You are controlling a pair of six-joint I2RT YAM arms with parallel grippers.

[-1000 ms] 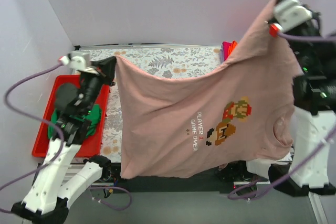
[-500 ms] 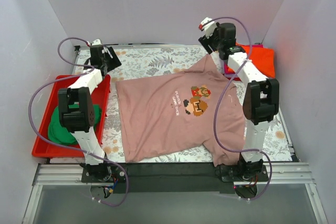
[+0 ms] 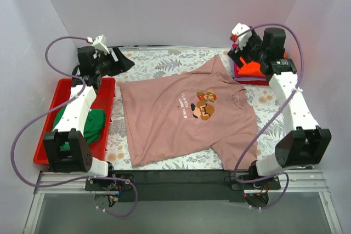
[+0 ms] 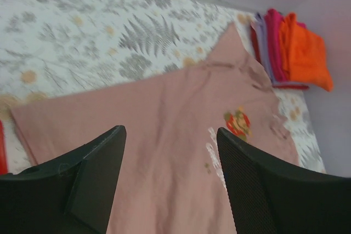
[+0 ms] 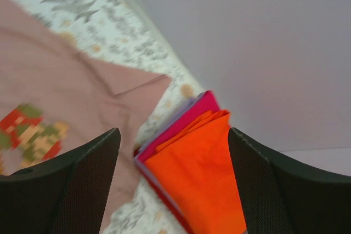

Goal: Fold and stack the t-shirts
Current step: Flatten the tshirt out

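Fingers on the left arm point(image 4: 93, 179) stand wide apart with nothing between them; through the gap its wrist camera looks down on bare pink cloth. In the overhead view they hang above the far left corner of the tabletop point(image 3: 164, 61), near the far hem corner of the dusty-pink t-shirt point(image 3: 164, 124), apart from it. The right fingers point(image 5: 71, 184) are spread just as wide and hold nothing. They hover at the far right, near the shirt's far sleeve and the folded stack.

The dusty-pink t-shirt lies spread flat across the middle of the floral-patterned tabletop, chest side up. Its pixel-character print point(image 3: 205, 104) and white text face the overhead camera. The collar points toward the right arm and the hem runs along the left side. One sleeve reaches toward the far edge, the other toward the near edge, where the cloth comes close to the dark rail.

At the far right corner sits a folded orange t-shirt point(image 5: 203, 179) on top of a folded magenta t-shirt point(image 5: 184, 116); the far sleeve tip ends just beside this stack. A green t-shirt point(image 3: 92, 124) lies bunched in the red tray point(image 3: 41, 154) at the left edge of the tabletop, partly hidden by the left arm.
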